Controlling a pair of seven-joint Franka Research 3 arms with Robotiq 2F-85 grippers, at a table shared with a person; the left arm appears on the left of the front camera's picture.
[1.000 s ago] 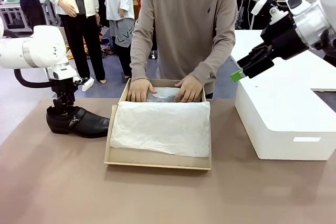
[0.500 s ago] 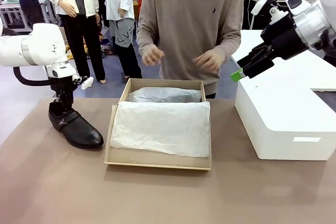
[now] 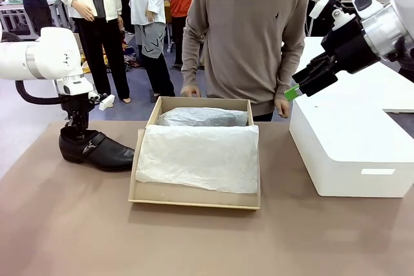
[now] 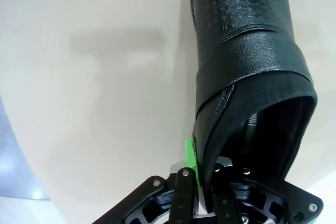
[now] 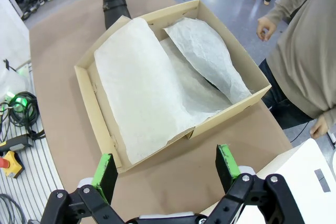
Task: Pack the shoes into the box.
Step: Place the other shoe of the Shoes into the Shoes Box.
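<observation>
One black shoe lies on the table left of the box, toe towards the box. My left gripper comes down onto its heel end. In the left wrist view the left gripper is shut on the shoe's heel rim. White tissue paper covers the tan box, with a grey paper-wrapped lump at its back. My right gripper hangs open in the air to the right of the box. In its own view it is above the box's near corner.
A person stands behind the box, one hand near its back left corner, the other hand hanging by the right. A large white box fills the table's right side. Brown table lies bare in front. Other people stand farther back.
My left gripper has shut on the shoe's heel rim, and the shoe swung toe-forward and back. The person lifted both hands out of the box and lowered them.
</observation>
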